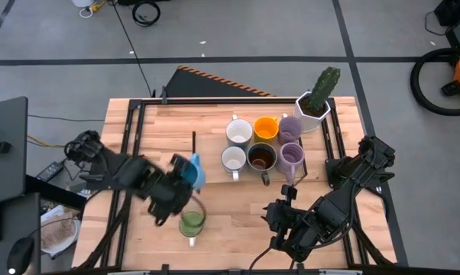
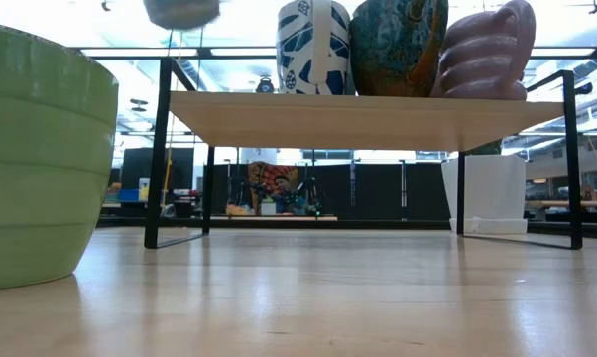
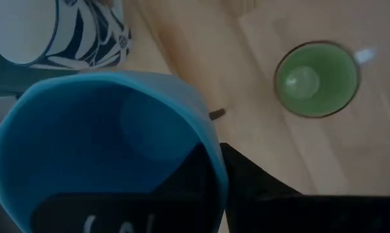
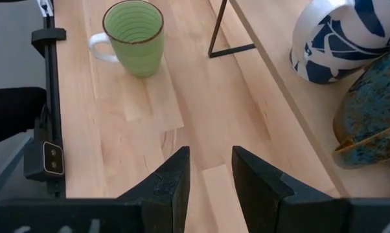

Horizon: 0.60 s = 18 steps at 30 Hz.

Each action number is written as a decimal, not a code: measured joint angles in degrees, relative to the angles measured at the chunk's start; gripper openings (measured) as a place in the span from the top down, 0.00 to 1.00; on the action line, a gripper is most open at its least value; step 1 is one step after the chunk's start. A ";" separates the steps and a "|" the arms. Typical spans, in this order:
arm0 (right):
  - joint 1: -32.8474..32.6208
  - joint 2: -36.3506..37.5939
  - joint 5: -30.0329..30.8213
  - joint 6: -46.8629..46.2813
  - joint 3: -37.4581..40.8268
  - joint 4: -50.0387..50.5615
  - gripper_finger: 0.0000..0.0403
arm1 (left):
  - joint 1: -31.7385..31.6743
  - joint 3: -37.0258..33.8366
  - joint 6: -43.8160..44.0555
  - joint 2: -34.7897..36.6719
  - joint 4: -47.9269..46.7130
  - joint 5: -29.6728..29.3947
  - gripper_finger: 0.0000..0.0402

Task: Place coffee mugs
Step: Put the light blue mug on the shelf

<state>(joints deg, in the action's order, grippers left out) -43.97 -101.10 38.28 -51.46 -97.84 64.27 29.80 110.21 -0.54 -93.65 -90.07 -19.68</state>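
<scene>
My left gripper (image 1: 183, 179) is shut on a blue mug (image 1: 193, 169), carried above the table's left half; that mug (image 3: 111, 142) fills the left wrist view. A green mug (image 1: 192, 222) stands upright on its base on the tabletop just nearer the front edge. Several mugs stand on a low shelf (image 1: 215, 126): two white (image 1: 238, 131), an orange (image 1: 266, 128), a dark brown (image 1: 260, 157) and two lilac (image 1: 291, 155). My right gripper (image 4: 210, 175) hovers open over bare wood at the front right, touching nothing. My left gripper has the blue mug by its rim wall (image 3: 213, 162), one finger inside the mug and the other finger (image 3: 247, 178) outside. The fingers come slanting down from above. The mug hangs lifted clear of the table, open side toward the wrist.
A cactus in a white pot (image 1: 318, 103) stands at the shelf's far right corner. The shelf's black legs (image 4: 219, 29) rise from the tabletop. Bare wood lies between the green mug (image 4: 133, 35) and my right gripper (image 1: 280, 218).
</scene>
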 joint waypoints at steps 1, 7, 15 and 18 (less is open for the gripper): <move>0.00 0.00 -0.01 -0.03 0.00 0.00 0.70 | -2.06 0.00 -2.29 0.00 0.08 1.11 0.93; 0.17 0.02 -1.33 -1.53 0.00 -0.07 0.70 | -15.53 -0.02 -14.01 0.48 -0.06 6.04 0.93; 0.35 0.02 -3.78 -3.95 -0.04 -0.30 0.70 | -30.90 -0.07 -26.14 -0.20 3.18 17.49 0.93; 0.35 0.02 -4.52 -4.26 -0.78 0.00 0.70 | -34.66 -0.07 -29.51 -0.04 3.68 19.46 0.93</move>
<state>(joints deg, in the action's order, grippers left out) -43.62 -101.08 33.76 -55.72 -98.62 64.27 -4.86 110.15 -30.05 -93.69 -86.39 -0.23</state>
